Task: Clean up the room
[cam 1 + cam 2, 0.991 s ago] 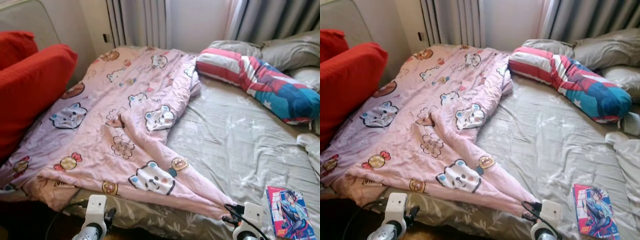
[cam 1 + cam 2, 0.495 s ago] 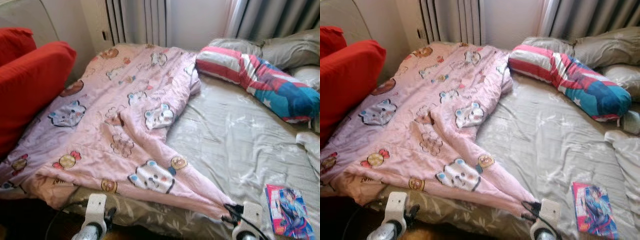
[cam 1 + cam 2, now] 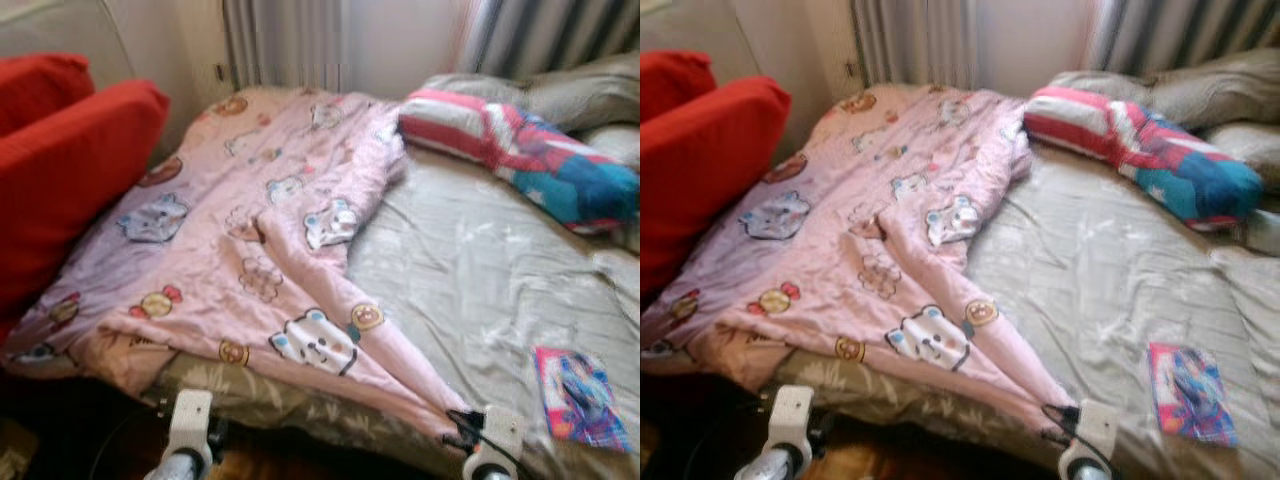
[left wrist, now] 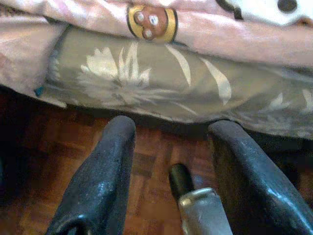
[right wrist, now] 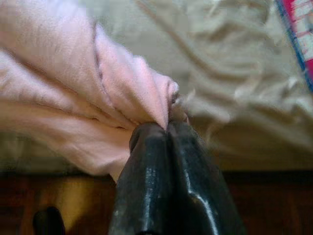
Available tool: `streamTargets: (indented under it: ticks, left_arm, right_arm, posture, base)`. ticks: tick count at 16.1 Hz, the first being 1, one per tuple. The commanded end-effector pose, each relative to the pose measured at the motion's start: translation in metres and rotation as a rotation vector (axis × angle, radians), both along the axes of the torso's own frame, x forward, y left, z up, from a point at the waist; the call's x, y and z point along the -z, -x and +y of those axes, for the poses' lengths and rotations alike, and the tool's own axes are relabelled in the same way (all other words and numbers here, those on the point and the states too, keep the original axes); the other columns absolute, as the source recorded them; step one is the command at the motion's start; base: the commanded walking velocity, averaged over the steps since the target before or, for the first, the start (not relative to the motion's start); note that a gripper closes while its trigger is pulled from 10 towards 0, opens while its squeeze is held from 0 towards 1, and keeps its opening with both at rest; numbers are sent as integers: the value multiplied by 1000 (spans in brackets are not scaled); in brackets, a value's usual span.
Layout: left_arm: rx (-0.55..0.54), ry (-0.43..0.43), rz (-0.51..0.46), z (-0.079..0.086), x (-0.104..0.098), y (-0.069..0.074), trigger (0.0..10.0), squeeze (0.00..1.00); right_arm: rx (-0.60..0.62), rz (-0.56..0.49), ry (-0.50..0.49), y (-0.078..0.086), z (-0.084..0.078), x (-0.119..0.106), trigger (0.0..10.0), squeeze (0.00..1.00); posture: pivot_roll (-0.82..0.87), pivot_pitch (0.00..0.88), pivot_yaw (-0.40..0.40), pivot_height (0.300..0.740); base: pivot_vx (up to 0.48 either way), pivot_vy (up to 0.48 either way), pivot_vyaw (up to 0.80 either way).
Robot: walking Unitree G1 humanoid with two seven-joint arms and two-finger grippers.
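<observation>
1. The pink blanket (image 3: 262, 262) lay spread over the left half of the bed, its near corner drawn into a tapering point that ran straight into the right gripper (image 5: 168, 128), whose two black fingers were pinched together on the cloth.
2. Against the pictures from a second before, the whole scene had slid and blurred, so the camera had moved; the corner remained pinched and the drawn-out point looked much the same, which suggests the pull across the bed had barely begun.
3. The left gripper (image 4: 168, 128) hung below the mattress edge, over the wooden floor (image 4: 58, 161), fingers spread apart and holding nothing.
4. Beyond and to the right of the right gripper lay bare grey sheet (image 3: 480, 270), open room for spreading the blanket.
5. A comic book (image 3: 581, 397) lay just right of that gripper near the bed's edge, likely to be caught or covered.
6. A striped pillow (image 3: 520, 150) sat far off at the head; a red cushion (image 3: 75, 170) bounded the left side.
</observation>
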State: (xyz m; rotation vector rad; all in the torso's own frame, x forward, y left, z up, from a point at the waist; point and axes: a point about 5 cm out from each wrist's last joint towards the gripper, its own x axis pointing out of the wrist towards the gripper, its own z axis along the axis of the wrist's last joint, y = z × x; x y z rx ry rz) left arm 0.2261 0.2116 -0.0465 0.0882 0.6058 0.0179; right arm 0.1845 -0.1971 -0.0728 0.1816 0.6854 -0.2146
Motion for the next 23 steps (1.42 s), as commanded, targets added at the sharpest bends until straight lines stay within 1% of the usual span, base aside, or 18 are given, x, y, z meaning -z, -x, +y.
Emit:
streamTargets:
  ticks: [1, 3, 4, 5, 6, 8, 9, 10, 11, 12, 13, 15, 18, 19, 20, 21, 22, 23]
  left_arm:
    - [9, -3, 34, -1, 6, 8, 10000, 0]
    - [10, -3, 35, -1, 6, 8, 10000, 0]
    - [13, -4, 35, -1, 6, 8, 10000, 0]
    - [14, -5, 36, -1, 6, 8, 10000, 0]
    - [16, -6, 37, -1, 6, 8, 10000, 0]
    - [19, -8, 38, -1, 6, 8, 10000, 0]
    - [21, -11, 41, 0, 6, 9, 10000, 0]
    - [22, -13, 43, 1, 6, 9, 10000, 0]
    - [25, -16, 46, 1, 6, 9, 10000, 0]
    - [27, -17, 46, 2, 6, 9, 10000, 0]
    - [29, -19, 46, 2, 6, 8, 10000, 0]
    - [33, -20, 47, 1, 5, 7, 10000, 0]
    - [34, -18, 47, 0, 6, 7, 10000, 0]
    - [35, -17, 48, -1, 6, 7, 10000, 0]
    - [40, -15, 54, -3, 7, 8, 10000, 0]
    - [44, -18, 55, -3, 7, 8, 10000, 0]
    - [45, -19, 55, -3, 7, 7, 10000, 0]
    - [46, -21, 54, -3, 6, 7, 10000, 0]
  right_arm:
    - [-40, 99, 25, 10, -1, 8, 10000, 0]
    - [-48, 174, 36, 18, -2, 13, 10000, 0]
    - [-46, 246, 35, 28, -2, 19, 10000, 0]
    - [-33, 286, 35, 36, -3, 23, 10000, 0]
    - [0, 356, 42, 51, -5, 29, 10000, 0]
    - [82, 404, 40, 68, -10, 33, 10000, 0]
    - [247, 458, 21, 91, -21, 37, 10000, 0]
    - [342, 483, 21, 105, -29, 39, 10000, 0]
    - [535, 534, 44, 138, -50, 39, 10000, 0]
    - [629, 562, 68, 156, -60, 37, 10000, 0]
    - [675, 587, 95, 169, -69, 35, 10000, 0]
    - [651, 603, 128, 176, -75, 33, 10000, 0]
    - [662, 605, 132, 177, -76, 33, 10000, 0]
    - [660, 630, 139, 178, -75, 33, 10000, 0]
    - [607, 748, 101, 186, -56, 40, 10000, 0]
    - [568, 783, 65, 188, -44, 44, 10000, 0]
    - [540, 798, 54, 189, -39, 45, 10000, 0]
    - [519, 787, 8, 188, -32, 47, 10000, 0]
  posture:
    - [31, 104, -6, 740]
    - [31, 105, -6, 740]
    - [28, 106, -6, 740]
    - [27, 106, -6, 740]
    - [27, 107, -4, 740]
    - [21, 108, 1, 740]
    - [20, 107, 1, 740]
    - [19, 108, 6, 740]
    - [10, 111, 9, 740]
    - [-2, 113, 10, 740]
    - [-7, 114, 12, 740]
    - [-8, 113, 10, 740]
    - [-14, 112, 8, 740]
    - [-14, 112, 8, 740]
    - [-13, 110, 10, 740]
    - [-13, 110, 10, 740]
    - [-8, 109, 10, 740]
    - [-8, 111, 10, 740]
  base:
    - [0, 0, 0]
    - [0, 0, 0]
    - [0, 0, 0]
    - [0, 0, 0]
    - [0, 0, 0]
    - [0, 0, 0]
    - [0, 0, 0]
    - [0, 0, 0]
    - [0, 0, 0]
    - [0, 0, 0]
    - [0, 0, 0]
    - [0, 0, 0]
    - [0, 0, 0]
    - [0, 0, 0]
    - [0, 0, 0]
    - [0, 0, 0]
    - [0, 0, 0]
    - [0, 0, 0]
